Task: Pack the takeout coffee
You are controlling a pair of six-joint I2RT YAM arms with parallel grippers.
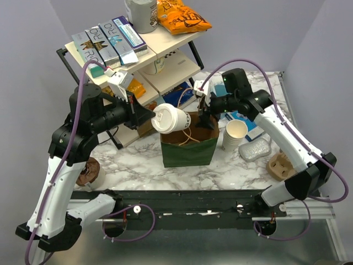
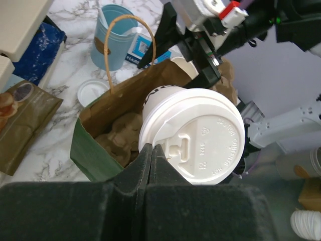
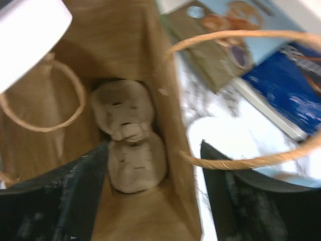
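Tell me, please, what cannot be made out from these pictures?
- Top view: much of the inside of the paper bag, hidden by the takeout coffee and the right gripper.
- Left wrist view: where the left gripper pinches the cup, hidden by its own fingers and the lid.
- Right wrist view: most of the lid, cut off at the top-left corner; the picture is blurred.

Pale lilac-grey walls [image 1: 27,33] close round me on three sides; my marble table [image 1: 231,174] is white with grey veins; a cream, black-framed shelf [image 1: 176,70] stands at its back left.
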